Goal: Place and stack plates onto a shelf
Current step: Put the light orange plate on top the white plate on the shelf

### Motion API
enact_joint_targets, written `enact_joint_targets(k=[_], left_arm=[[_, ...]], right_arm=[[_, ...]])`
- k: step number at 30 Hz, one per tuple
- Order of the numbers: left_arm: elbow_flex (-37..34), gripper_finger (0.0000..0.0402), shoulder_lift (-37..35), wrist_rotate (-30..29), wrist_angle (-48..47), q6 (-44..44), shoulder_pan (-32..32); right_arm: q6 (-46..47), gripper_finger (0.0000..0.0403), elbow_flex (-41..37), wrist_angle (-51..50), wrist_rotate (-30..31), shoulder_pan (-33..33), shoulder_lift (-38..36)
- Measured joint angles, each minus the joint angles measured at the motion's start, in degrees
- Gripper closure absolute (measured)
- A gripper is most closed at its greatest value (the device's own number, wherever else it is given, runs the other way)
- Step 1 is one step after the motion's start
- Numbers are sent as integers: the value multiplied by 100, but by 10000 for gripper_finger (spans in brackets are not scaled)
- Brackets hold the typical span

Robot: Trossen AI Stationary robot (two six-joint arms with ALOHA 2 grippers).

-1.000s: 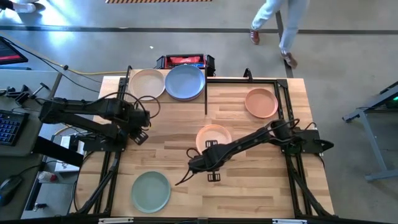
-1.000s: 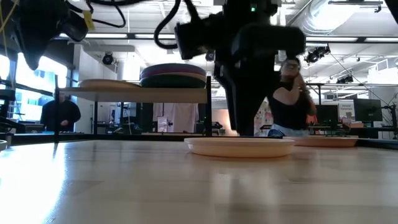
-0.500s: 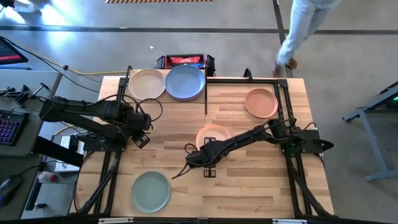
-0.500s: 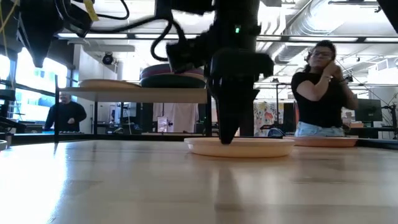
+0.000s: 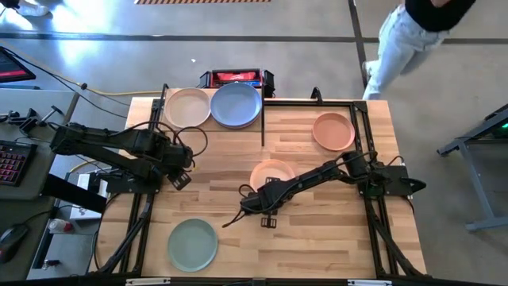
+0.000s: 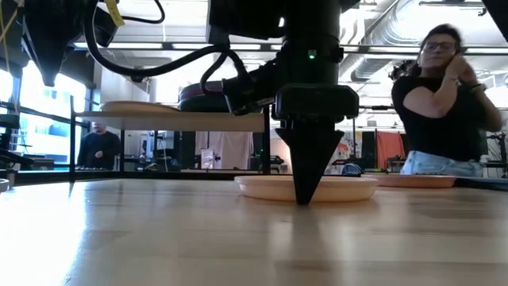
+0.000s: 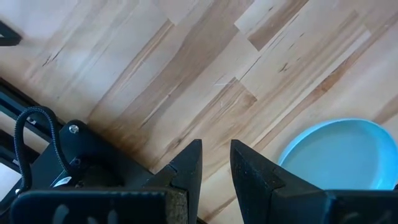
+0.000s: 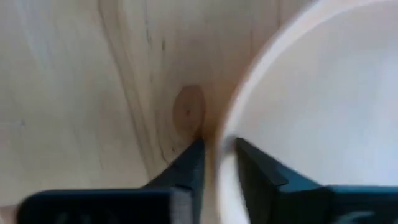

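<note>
A peach plate (image 5: 271,173) lies flat on the wooden table near its middle, and my right gripper (image 5: 266,199) stands over its near rim, pointing down, closing on that rim. My left gripper (image 5: 181,176) hangs open over bare wood at the table's left. Nothing is between its fingers (image 7: 216,158). At the far left, the shelf (image 6: 171,121) carries a beige plate (image 5: 186,107) and a stack topped by a blue plate (image 5: 236,105). A second peach plate (image 5: 333,131) rests at the far right. A sage green plate (image 5: 192,244) rests at the near left. My right gripper has the peach plate's near rim (image 8: 225,163) between its two fingers, one finger (image 8: 194,155) outside on the wood and the other (image 8: 249,158) inside the plate. The fingers come from above, pointing down, with their tips (image 6: 304,199) at table level. The plate lies flat on the table.
Black frame bars (image 5: 359,127) run along the table's far and right sides, and an upright post (image 5: 263,123) marks the shelf's right end. A person (image 6: 444,95) stands beyond the far right corner. Bare wood lies between the sage green plate and my right gripper.
My right gripper has sunk straight down beside the peach plate until its fingertips reach the table at the plate's near rim. The plate has kept its place. A person behind the table has walked toward the right.
</note>
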Motion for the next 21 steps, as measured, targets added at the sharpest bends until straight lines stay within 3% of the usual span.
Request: enact_joint_targets(k=[5, 12, 21], left_arm=[[0, 328, 0, -18, 0, 2, 2], [0, 328, 0, -16, 0, 135, 2], [0, 328, 0, -16, 7, 485, 2]], right_arm=[[40, 394, -2, -7, -130, 2, -4], [100, 399, 177, -198, -199, 50, 28], [32, 403, 1024, -542, -202, 206, 37]])
